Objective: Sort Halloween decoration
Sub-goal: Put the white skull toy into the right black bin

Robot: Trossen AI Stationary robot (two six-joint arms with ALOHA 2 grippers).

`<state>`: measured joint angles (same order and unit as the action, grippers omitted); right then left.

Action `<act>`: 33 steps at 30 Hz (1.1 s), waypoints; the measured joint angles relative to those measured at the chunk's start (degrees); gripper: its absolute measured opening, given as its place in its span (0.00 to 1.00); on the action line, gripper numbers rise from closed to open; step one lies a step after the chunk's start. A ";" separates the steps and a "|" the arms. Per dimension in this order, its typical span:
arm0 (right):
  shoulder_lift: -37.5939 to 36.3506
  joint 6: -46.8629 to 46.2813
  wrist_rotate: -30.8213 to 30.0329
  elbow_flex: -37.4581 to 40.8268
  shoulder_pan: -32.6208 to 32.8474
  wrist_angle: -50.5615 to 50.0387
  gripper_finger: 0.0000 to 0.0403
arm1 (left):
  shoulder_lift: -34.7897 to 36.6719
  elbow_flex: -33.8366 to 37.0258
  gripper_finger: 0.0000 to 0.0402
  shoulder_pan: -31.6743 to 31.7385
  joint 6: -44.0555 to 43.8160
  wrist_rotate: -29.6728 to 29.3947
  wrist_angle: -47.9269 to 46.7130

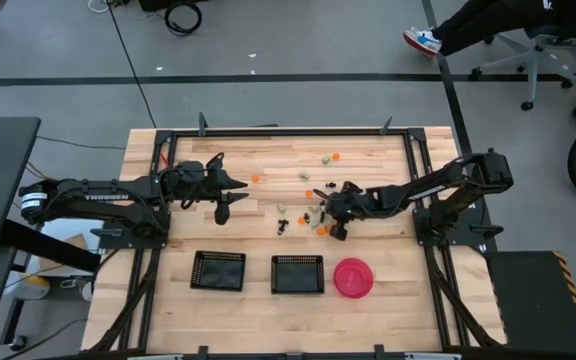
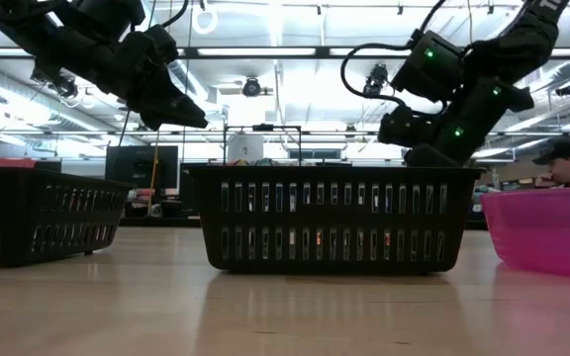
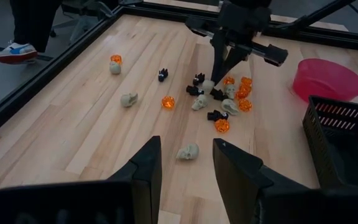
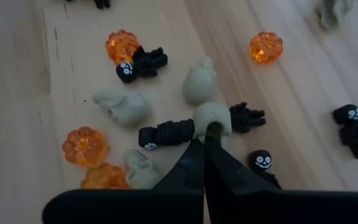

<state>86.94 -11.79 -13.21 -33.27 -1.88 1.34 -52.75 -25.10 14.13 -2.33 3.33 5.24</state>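
High view: a wooden table point(image 1: 268, 150) carries a loose scatter of Halloween trinkets point(image 1: 313, 210), with both arms reaching in from opposite sides.
Right gripper: the right gripper point(image 4: 204, 144) is down in the thick of the scatter, its two fingers pressed together, tips pinching the lower edge of a pale cream skull point(image 4: 212, 118).
Around the skull: a black skeleton point(image 4: 165, 134) lies touching one side of it and a second black figure point(image 4: 247, 116) touches the other; another cream skull point(image 4: 199, 82) sits just beside it, farther from the fingers.
Orange pieces: a translucent orange pumpkin point(image 4: 122, 45) lies well apart from the held skull, next to a black skull-faced figure point(image 4: 140, 63); two more pumpkins point(image 4: 84, 145) lie near the right gripper's fingers.
Left gripper: the left gripper point(image 3: 185, 163) hovers away from the scatter, fingers clearly apart, with a single cream skull point(image 3: 189, 151) on the wood between and beyond them.
Containers: two black mesh trays point(image 1: 218, 270) and a round pink bowl point(image 1: 353, 277) stand in a row near the table's front edge, well apart from the scatter.
Outliers: a few trinkets point(image 1: 332, 157) lie alone toward the table's far edge.
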 joint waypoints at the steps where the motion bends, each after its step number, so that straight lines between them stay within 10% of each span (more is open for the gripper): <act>1: 0.00 0.00 0.00 -0.51 0.03 -0.67 0.01 | 0.00 0.00 0.29 0.00 0.02 0.02 0.02; 22: 0.00 -2.12 17.00 -6.93 11.92 13.27 0.02 | 0.00 0.00 0.29 -0.01 0.11 0.01 0.04; 33: 0.95 -12.19 10.06 -6.97 22.06 14.34 0.02 | -0.02 0.00 0.29 0.00 -0.09 0.01 0.62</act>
<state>87.89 -23.98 -3.15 -40.24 20.18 15.69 -52.77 -25.10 14.13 -2.42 3.34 5.85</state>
